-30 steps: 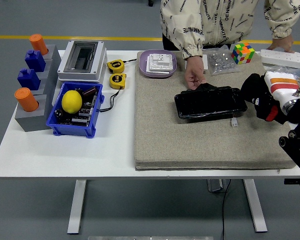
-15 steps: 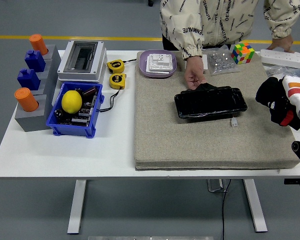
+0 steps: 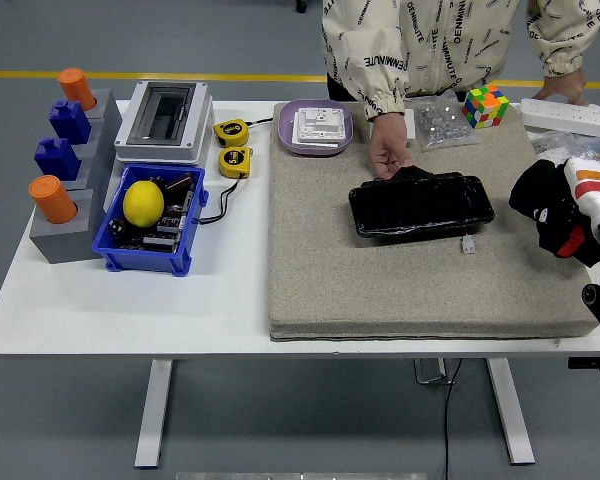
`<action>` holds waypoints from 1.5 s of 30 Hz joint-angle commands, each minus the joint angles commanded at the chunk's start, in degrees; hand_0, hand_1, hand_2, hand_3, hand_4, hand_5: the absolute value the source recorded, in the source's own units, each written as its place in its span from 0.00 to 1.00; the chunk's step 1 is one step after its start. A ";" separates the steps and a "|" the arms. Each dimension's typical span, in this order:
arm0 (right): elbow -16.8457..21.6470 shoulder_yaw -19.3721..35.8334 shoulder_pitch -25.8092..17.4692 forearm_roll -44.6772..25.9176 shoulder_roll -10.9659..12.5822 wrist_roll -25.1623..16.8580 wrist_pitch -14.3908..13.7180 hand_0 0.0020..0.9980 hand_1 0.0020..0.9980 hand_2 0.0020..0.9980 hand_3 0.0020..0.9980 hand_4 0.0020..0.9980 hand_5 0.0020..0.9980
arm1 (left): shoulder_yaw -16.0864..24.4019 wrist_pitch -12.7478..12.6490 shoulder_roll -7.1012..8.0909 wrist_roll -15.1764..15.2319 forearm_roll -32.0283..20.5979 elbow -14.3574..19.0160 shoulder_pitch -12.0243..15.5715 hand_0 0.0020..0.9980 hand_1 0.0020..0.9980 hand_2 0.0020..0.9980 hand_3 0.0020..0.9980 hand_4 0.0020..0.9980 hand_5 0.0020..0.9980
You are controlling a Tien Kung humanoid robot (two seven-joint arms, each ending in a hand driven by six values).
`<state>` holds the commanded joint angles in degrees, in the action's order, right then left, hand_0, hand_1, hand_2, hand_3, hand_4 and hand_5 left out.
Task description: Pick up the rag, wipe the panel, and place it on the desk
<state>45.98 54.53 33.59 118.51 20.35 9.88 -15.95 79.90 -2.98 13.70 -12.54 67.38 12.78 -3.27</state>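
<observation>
At frame edge, right hand (image 3: 548, 210) half-cropped

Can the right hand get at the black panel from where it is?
Probably yes. The right hand sits just off the panel's right end with bare mat between them. The person's hand rests at the panel's far left corner, away from that approach.

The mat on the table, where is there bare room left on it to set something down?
The mat is bare across its near half, from the black panel down to the near edge, and along its left side below the purple plate. The far right is crowded: a person's hand at the panel, a bag, a cube and the robot's right hand.
</observation>
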 joint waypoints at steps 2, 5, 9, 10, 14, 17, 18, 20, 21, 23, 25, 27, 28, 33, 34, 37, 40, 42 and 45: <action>0.17 0.17 -0.01 -0.25 0.00 0.14 1.31 0.24 0.32 0.38 0.38 1.00 0.15 | -0.03 0.02 0.03 -0.02 0.00 -0.03 0.02 0.64 0.66 0.68 0.57 0.61 0.51; 0.21 0.39 -0.02 -0.54 0.08 0.25 3.04 0.24 0.32 0.38 0.38 1.00 0.15 | 0.06 -0.01 0.08 -0.01 0.06 -0.03 0.03 0.64 0.66 0.68 0.57 0.61 0.51; 0.23 0.71 -0.04 -0.82 0.16 0.23 4.73 0.25 0.38 0.43 0.44 1.00 0.24 | 0.04 0.00 0.07 -0.01 0.03 -0.03 0.08 0.64 0.66 0.68 0.57 0.61 0.51; 0.24 0.76 -0.05 -0.82 0.17 0.21 5.03 0.25 0.38 0.43 0.44 1.00 0.24 | 0.03 0.00 0.07 -0.01 0.02 -0.02 0.10 0.64 0.66 0.68 0.57 0.61 0.51; 0.45 0.93 -0.03 -0.92 0.18 0.15 6.53 0.30 0.41 0.47 0.46 1.00 0.39 | -0.02 0.01 0.09 -0.01 -0.01 -0.04 0.18 0.64 0.66 0.68 0.57 0.61 0.51; 0.66 1.11 -0.06 -1.03 0.14 0.05 7.51 0.30 0.41 0.47 0.46 1.00 0.39 | -0.07 0.01 0.11 -0.01 -0.01 -0.04 0.21 0.64 0.66 0.68 0.57 0.61 0.51; 0.73 1.14 -0.07 -1.05 0.14 -0.01 7.75 0.30 0.41 0.47 0.46 1.00 0.39 | -0.10 0.01 0.12 0.00 -0.02 -0.02 0.21 0.64 0.66 0.68 0.57 0.61 0.51; 0.81 1.26 -0.10 -1.10 0.11 -0.12 8.18 0.37 0.45 0.51 0.48 1.00 0.43 | -0.12 0.01 0.14 -0.01 -0.02 -0.02 0.21 0.64 0.66 0.68 0.57 0.61 0.51; 0.89 1.43 -0.12 -1.15 0.10 -0.20 8.50 0.37 0.45 0.51 0.48 1.00 0.43 | -0.16 0.02 0.15 -0.01 -0.03 -0.01 0.22 0.64 0.66 0.68 0.57 0.61 0.51; 1.04 1.65 -0.13 -1.18 0.13 -0.31 8.81 0.37 0.45 0.51 0.48 1.00 0.43 | -0.19 0.02 0.16 0.00 -0.03 0.00 0.24 0.64 0.66 0.68 0.57 0.61 0.51; 1.25 1.92 -0.11 -1.16 0.19 -0.44 9.01 0.45 0.51 0.58 0.52 1.00 0.46 | -0.22 0.02 0.18 -0.01 -0.03 -0.02 0.28 0.64 0.66 0.68 0.57 0.61 0.51; 1.42 2.16 -0.08 -1.16 0.24 -0.54 9.10 0.45 0.51 0.58 0.52 1.00 0.46 | -0.24 0.01 0.19 -0.01 -0.01 -0.04 0.33 0.64 0.66 0.68 0.57 0.61 0.51; 1.54 2.29 -0.01 -1.17 0.31 -0.61 9.13 0.45 0.51 0.58 0.52 1.00 0.46 | -0.23 0.01 0.19 -0.01 -0.01 -0.06 0.34 0.64 0.66 0.68 0.57 0.61 0.51; 1.85 2.79 0.14 -1.08 0.52 -0.74 9.52 0.51 0.55 0.64 0.58 1.00 0.49 | -0.40 0.02 0.24 -0.01 -0.05 -0.12 0.37 0.64 0.66 0.68 0.57 0.61 0.51; 1.87 2.88 0.13 -1.10 0.55 -0.75 9.64 0.51 0.55 0.64 0.58 1.00 0.49 | -0.40 0.01 0.23 -0.01 -0.04 -0.13 0.38 0.64 0.66 0.68 0.57 0.61 0.51; 1.86 3.10 0.06 -1.02 0.66 -0.81 9.96 0.53 0.57 0.66 0.62 1.00 0.51 | -0.44 0.03 0.22 0.00 -0.07 -0.12 0.42 0.64 0.66 0.68 0.57 0.61 0.51; 1.91 3.33 0.08 -0.95 0.70 -0.89 10.22 0.53 0.57 0.66 0.62 1.00 0.51 | -0.41 0.03 0.18 -0.01 -0.06 -0.17 0.45 0.64 0.66 0.68 0.57 0.61 0.51; 2.01 3.49 0.12 -0.86 0.74 -0.93 10.34 0.53 0.57 0.66 0.62 1.00 0.51 | -0.37 0.04 0.16 -0.01 -0.04 -0.17 0.45 0.64 0.66 0.68 0.57 0.61 0.51; 2.26 3.80 0.19 -0.82 0.83 -0.82 10.14 0.56 0.59 0.69 0.67 1.00 0.52 | -0.25 0.03 0.14 0.00 0.07 -0.18 0.42 0.64 0.66 0.68 0.57 0.61 0.51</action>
<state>48.24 58.33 33.78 117.69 21.18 9.07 -5.81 79.64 -2.95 13.84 -12.54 67.45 12.60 -2.85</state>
